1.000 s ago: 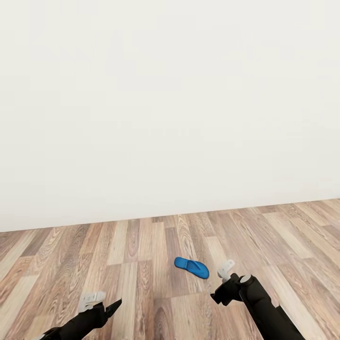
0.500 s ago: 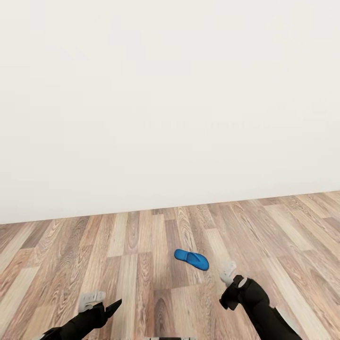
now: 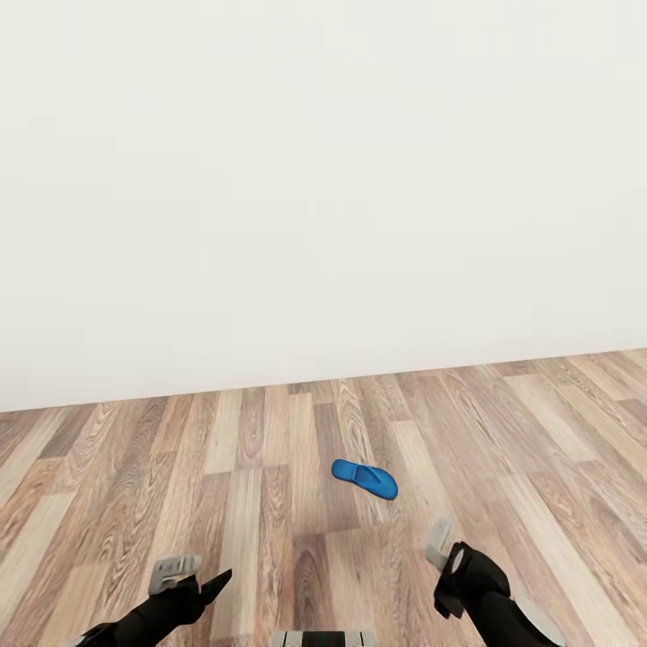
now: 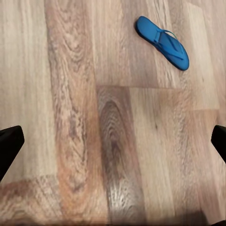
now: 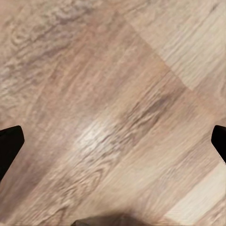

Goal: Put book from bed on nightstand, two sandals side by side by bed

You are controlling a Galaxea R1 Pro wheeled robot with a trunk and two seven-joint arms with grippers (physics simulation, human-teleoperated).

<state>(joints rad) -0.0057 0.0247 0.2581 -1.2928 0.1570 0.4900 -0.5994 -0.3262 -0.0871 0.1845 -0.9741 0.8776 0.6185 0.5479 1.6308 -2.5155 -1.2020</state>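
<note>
A single blue sandal (image 3: 364, 479) was seen lying flat on the wood-plank floor (image 3: 270, 467), strap side up, out in the open and well apart from the plain white wall (image 3: 314, 180) that closed off the far side of the floor. In the head view it was placed a little right of centre, ahead of both arms and nearer to the right one. The left gripper (image 3: 193, 575) was held low at the near edge of that view, on the left, with its two dark fingers parted and nothing between them. The right gripper (image 3: 442, 550) was raised at the lower right, just short of the sandal and not touching it; from the head view alone its spread could not be judged. In the left wrist view the sandal (image 4: 162, 42) was seen lying on the boards ahead of the gripper, and the two dark fingertips (image 4: 9, 148) were set at opposite edges of the frame, so the claw was spread wide and empty. In the right wrist view bare floorboards (image 5: 113, 103) were faced, and the dark fingertips (image 5: 8, 146) were likewise set far apart at the frame's edges, wide and holding nothing.
</note>
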